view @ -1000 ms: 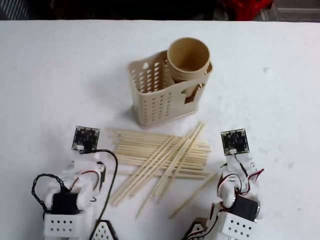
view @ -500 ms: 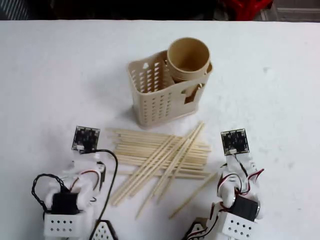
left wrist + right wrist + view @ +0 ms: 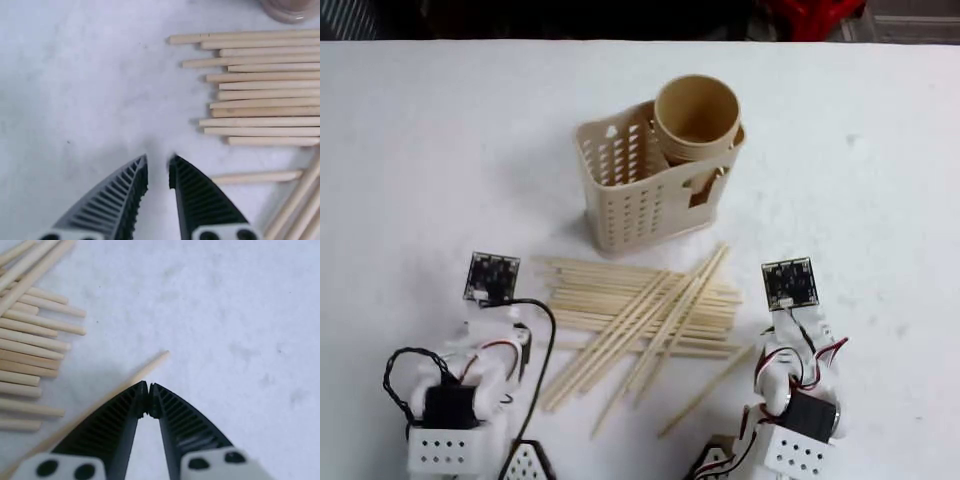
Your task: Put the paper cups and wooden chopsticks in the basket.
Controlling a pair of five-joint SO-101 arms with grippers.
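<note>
A cream slotted basket (image 3: pixel 630 195) stands at mid-table with stacked paper cups (image 3: pixel 697 118) upright in its right end. Several wooden chopsticks (image 3: pixel 640 308) lie in a loose pile on the table in front of it, and one stray chopstick (image 3: pixel 706 391) lies nearer the right arm. My left gripper (image 3: pixel 158 160) hovers over bare table just beside the chopstick ends (image 3: pixel 260 85), with a narrow gap between its fingers and nothing in it. My right gripper (image 3: pixel 149 387) is shut and empty, its tips over the stray chopstick (image 3: pixel 145 370).
The left arm (image 3: pixel 470 375) and right arm (image 3: pixel 795 385) sit folded at the table's near edge, either side of the pile. White tabletop (image 3: pixel 440 150) stretches around the basket. A black cable (image 3: pixel 545 340) loops by the left arm.
</note>
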